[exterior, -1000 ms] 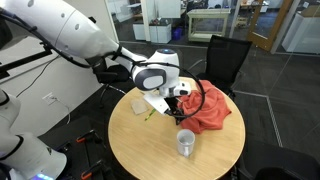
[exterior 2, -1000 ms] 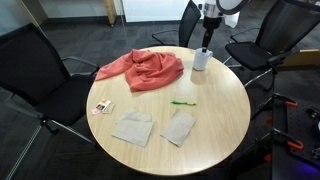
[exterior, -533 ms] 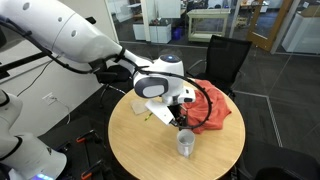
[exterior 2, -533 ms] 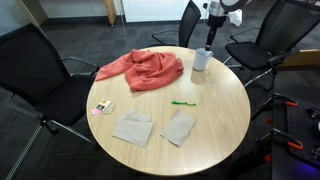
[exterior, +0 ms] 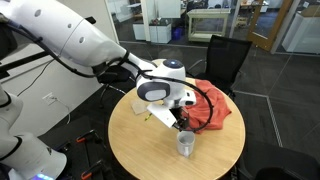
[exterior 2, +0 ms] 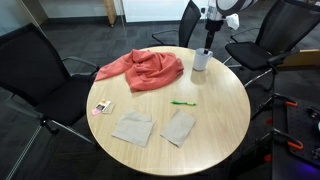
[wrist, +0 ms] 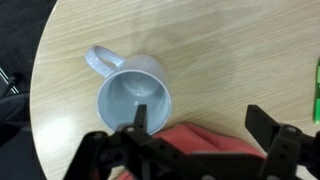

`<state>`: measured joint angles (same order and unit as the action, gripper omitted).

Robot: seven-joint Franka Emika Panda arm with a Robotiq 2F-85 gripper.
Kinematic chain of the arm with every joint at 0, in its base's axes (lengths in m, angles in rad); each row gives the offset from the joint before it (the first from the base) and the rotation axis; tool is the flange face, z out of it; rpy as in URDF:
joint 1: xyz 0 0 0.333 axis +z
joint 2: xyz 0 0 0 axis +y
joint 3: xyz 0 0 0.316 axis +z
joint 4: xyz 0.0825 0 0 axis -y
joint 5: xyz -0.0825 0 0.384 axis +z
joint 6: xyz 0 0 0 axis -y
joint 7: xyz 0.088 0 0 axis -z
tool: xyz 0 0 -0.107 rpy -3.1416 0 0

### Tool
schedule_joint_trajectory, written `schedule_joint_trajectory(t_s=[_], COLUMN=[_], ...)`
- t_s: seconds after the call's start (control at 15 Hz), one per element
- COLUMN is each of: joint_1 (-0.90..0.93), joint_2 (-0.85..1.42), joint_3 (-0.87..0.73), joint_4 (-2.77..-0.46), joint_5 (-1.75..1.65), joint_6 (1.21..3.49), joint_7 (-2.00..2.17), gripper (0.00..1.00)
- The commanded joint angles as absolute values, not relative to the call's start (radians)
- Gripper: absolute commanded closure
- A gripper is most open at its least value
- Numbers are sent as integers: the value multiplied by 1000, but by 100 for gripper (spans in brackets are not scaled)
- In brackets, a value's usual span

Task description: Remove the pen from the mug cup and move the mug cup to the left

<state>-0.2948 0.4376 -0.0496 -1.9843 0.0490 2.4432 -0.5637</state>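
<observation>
Dropping over the last second, my pincer (exterior: 180,122) hung, jaws apart, just above the empty mug cup (wrist: 130,95) at mid-frame. The pen (exterior 2: 181,102) lay at the right edge of my wrist view on the table (exterior 2: 220,110), so the move down to the mug cup and the leftward move remained. Counted: one mug cup, one pen, one red cloth (exterior 2: 143,68), two pale cards (exterior 2: 131,128).

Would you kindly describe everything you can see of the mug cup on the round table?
The mug cup is a small, pale grey-white cylinder, apparently ceramic, with a loop handle on one side. It stands upright on the wooden table, near the edge, and its inside is empty. The red cloth lies close beside it; whether they touch cannot be told. The gripper hangs above it with jaws open.
</observation>
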Motion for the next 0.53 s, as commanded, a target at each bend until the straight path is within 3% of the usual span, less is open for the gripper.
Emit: schedule_joint_trajectory(t_s=[0.0,0.47], joint_1=[-315,-331], joint_2=[473,543], joint_3=[-27,-13], joint_4=[-1946,-1877], joint_5=[73,73], joint_6=[2457,2446], joint_7=[-594,-590], gripper=[0,0])
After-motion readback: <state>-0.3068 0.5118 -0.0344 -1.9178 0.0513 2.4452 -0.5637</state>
